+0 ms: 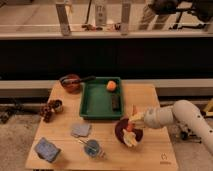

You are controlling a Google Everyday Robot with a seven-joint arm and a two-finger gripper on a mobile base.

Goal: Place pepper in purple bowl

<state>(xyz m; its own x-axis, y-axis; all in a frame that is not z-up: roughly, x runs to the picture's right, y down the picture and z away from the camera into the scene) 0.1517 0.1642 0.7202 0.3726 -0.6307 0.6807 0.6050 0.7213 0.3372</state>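
Observation:
The purple bowl [120,131] stands on the wooden table at the front right, just in front of the green tray. My gripper [135,120] reaches in from the right and hovers over the bowl's far rim. It is shut on the slim orange-red pepper [131,127], which hangs down into the bowl's mouth. A pale yellow banana-like item [131,141] lies in the bowl at its near edge.
The green tray [95,102] holds a round orange fruit [111,85] and a dark block [115,102]. A brownish-red bowl with a dark handle [70,82] stands at the back left. A brown item [49,108], a grey pad [80,130], a blue packet [46,149] and a blue cup [91,148] are at the left and front.

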